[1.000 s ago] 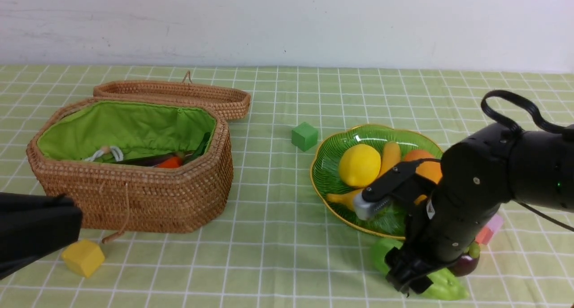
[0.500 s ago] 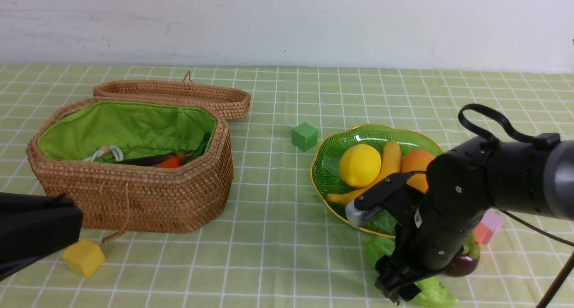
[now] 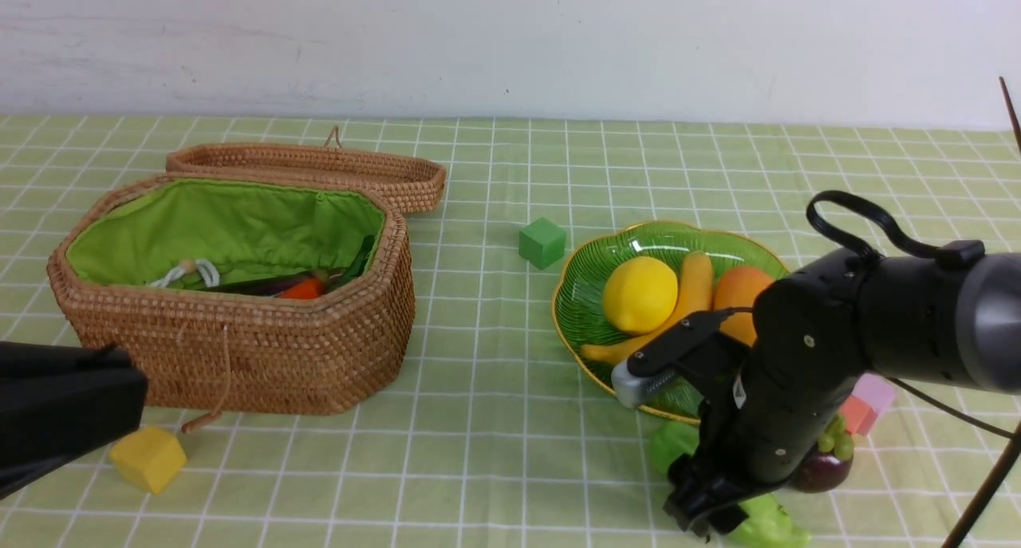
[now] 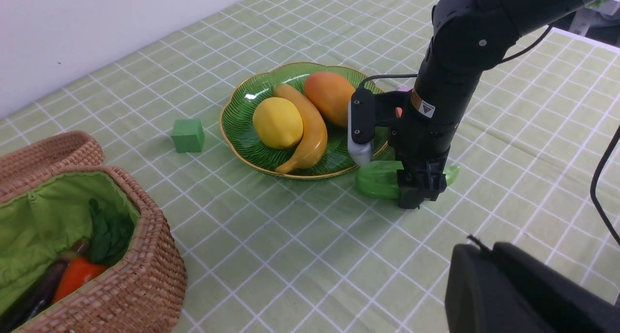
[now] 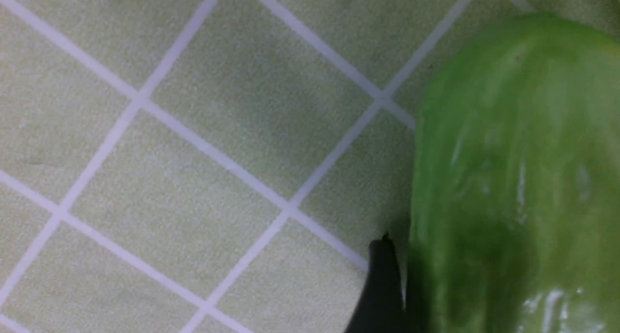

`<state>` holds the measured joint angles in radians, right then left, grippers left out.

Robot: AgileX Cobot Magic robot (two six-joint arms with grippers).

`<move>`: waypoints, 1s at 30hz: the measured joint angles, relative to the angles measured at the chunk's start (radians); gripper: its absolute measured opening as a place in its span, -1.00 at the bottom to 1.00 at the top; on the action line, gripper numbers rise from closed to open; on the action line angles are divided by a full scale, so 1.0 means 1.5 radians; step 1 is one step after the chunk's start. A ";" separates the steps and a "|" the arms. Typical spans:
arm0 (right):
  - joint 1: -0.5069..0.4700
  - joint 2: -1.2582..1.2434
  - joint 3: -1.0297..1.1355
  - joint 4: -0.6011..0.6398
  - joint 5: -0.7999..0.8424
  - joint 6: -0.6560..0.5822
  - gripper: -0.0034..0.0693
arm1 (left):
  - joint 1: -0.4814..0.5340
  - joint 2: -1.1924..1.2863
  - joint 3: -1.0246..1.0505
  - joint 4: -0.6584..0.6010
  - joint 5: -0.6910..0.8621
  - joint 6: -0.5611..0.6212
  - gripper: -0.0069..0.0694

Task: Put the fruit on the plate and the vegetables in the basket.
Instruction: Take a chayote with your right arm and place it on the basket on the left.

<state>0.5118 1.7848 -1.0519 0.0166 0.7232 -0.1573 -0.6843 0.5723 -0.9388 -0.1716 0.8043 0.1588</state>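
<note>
**Right gripper (image 3: 706, 516) down at the gourd (image 3: 770, 524)**

One fingertip (image 5: 380, 284) stands against the gourd's flank. The other is hidden, so I cannot tell whether the jaws pinch it. The gourd lies on the cloth just this side of the plate (image 3: 586, 309), its long axis crosswise. The left gripper (image 4: 479, 275), pressed together, hangs well apart, near the basket (image 3: 263, 356).

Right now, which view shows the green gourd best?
The left wrist view: the gourd lies beside the plate, only its middle hidden by the right gripper. Front view: the right arm covers much of it. Right wrist view: a blurred close-up of part.
</note>
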 joint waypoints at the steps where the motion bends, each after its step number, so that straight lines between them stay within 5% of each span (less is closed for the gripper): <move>1: 0.000 0.000 0.000 0.000 0.000 0.000 0.46 | 0.000 0.000 0.000 0.000 0.001 0.000 -0.75; 30: 0.000 -0.014 0.000 0.039 0.031 0.000 0.35 | 0.000 0.000 0.000 0.000 0.025 0.000 -0.73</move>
<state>0.5118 1.7636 -1.0519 0.0745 0.7697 -0.1573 -0.6843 0.5723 -0.9388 -0.1716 0.8421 0.1588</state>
